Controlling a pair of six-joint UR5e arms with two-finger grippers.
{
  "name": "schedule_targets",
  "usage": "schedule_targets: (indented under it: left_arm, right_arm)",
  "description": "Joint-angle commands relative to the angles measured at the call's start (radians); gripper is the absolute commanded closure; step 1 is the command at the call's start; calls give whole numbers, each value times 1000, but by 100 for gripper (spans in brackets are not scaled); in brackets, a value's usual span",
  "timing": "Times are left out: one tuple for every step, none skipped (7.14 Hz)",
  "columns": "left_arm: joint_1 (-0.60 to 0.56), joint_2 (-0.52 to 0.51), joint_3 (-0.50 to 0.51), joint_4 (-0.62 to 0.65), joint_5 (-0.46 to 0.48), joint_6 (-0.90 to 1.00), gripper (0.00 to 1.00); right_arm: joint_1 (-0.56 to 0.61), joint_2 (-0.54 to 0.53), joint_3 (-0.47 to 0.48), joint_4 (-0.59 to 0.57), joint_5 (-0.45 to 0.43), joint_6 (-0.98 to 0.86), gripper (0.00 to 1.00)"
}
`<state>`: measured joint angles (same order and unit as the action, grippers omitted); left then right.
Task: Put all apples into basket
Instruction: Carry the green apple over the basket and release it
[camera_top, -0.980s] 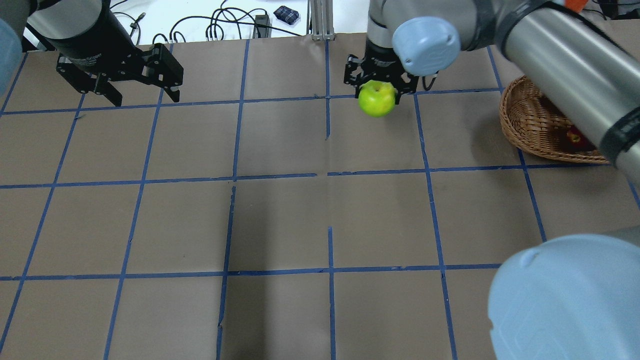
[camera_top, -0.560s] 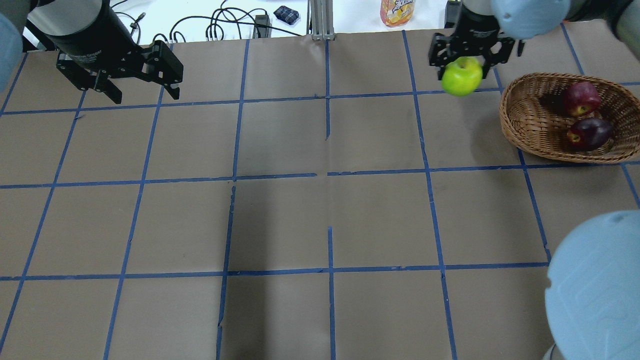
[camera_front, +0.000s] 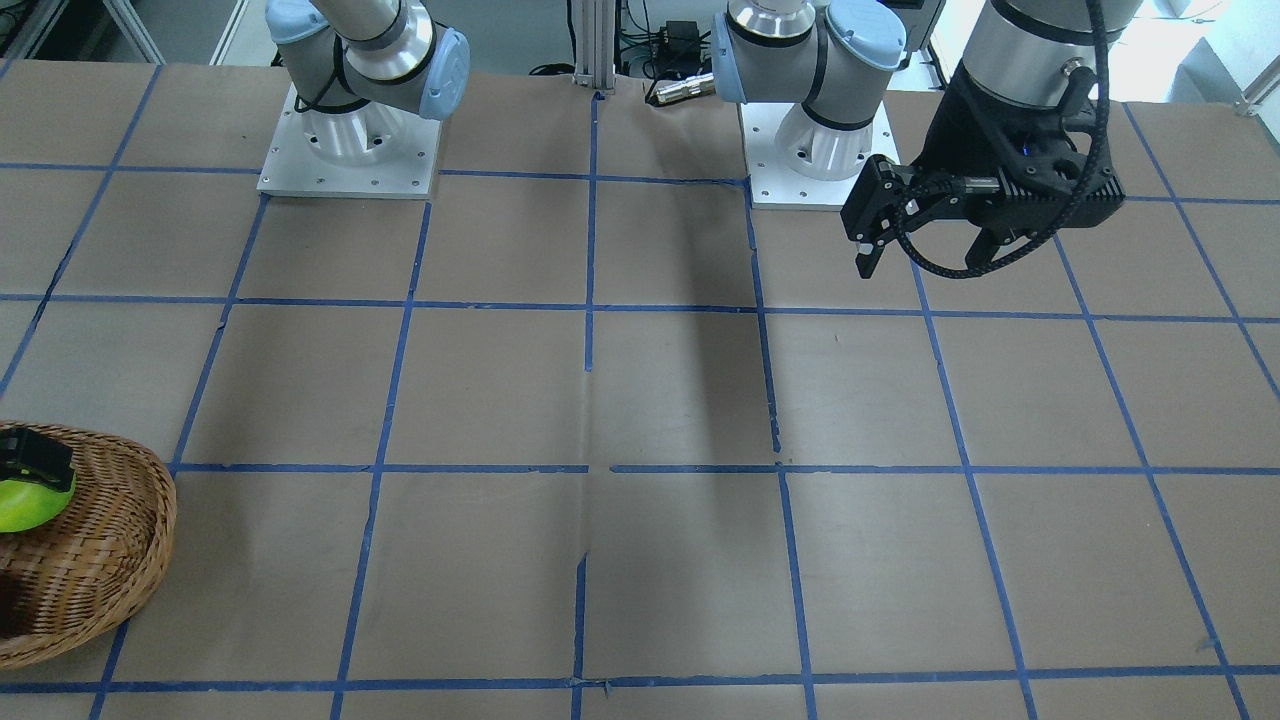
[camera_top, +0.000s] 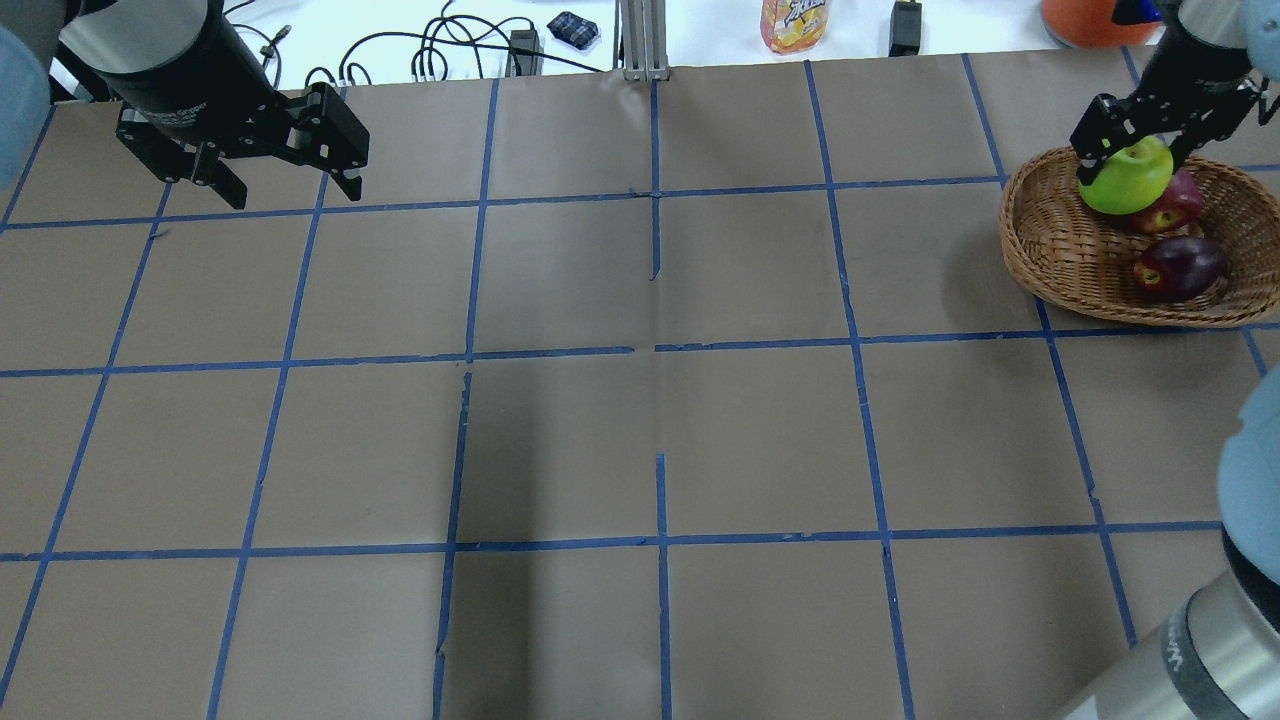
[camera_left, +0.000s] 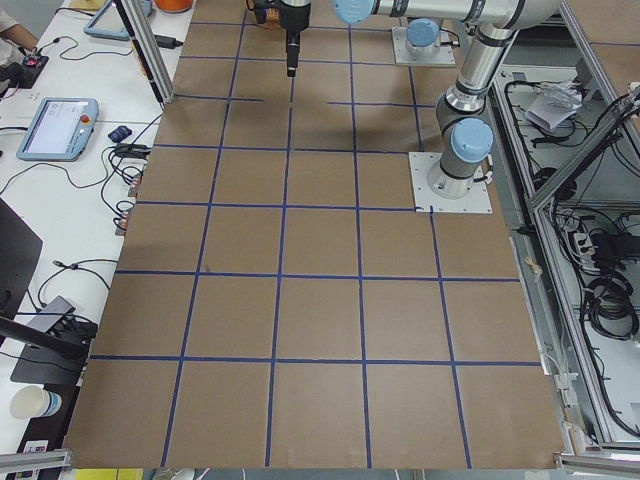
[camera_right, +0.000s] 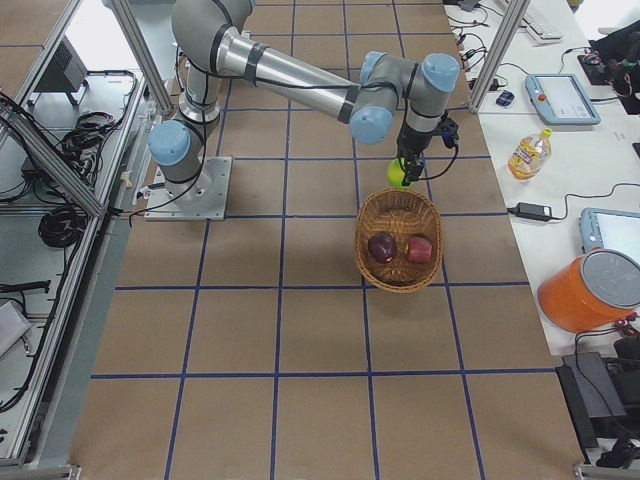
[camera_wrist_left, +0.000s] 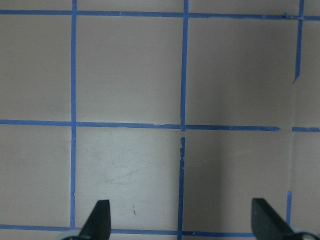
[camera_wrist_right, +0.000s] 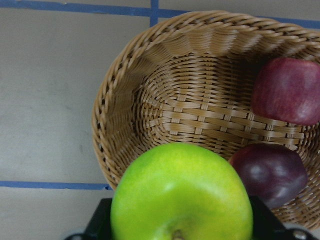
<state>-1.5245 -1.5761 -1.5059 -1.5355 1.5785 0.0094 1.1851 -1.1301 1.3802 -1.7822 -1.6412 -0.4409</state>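
Observation:
My right gripper (camera_top: 1135, 150) is shut on the yellow-green apple (camera_top: 1127, 180) and holds it just above the far left part of the wicker basket (camera_top: 1050, 250). The red apple (camera_top: 1180, 195) and the maroon apple (camera_top: 1180, 268) lie in the basket. The right wrist view shows the green apple (camera_wrist_right: 182, 197) between the fingers, over the basket (camera_wrist_right: 150, 100), with the red apple (camera_wrist_right: 287, 90) and maroon apple (camera_wrist_right: 270, 172) to its right. My left gripper (camera_top: 280, 185) is open and empty, high over the far left of the table. It also shows open in the left wrist view (camera_wrist_left: 181, 222).
Beyond the table's far edge stand an orange drink bottle (camera_top: 795, 22), an orange container (camera_top: 1085, 20) and cables (camera_top: 440, 50). The basket sits well short of the table's right end. Blue tape lines grid the brown table (camera_top: 650, 420).
My right gripper has carried the green apple to the right, from the far middle of the table to above the basket. The left arm has not moved.

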Motion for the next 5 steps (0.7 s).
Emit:
schedule_targets:
  left_arm:
    - [0,-1,-1,0,0,1,0]
    - [0,-1,-2,0,0,0,0]
    - [0,-1,-2,0,0,0,0]
    - [0,1,-4,0,0,0,0]
    - [0,1,-4,0,0,0,0]
  right_arm:
    - [-24,53,43,-141,4,-1,95]
    - [-24,68,39,-155,7,17,92]
    - [-24,90,43,-186,8,104,75]
    - [-24,95,43,-186,11,109,6]
    - [-24,93,43,-174,0,117,0]
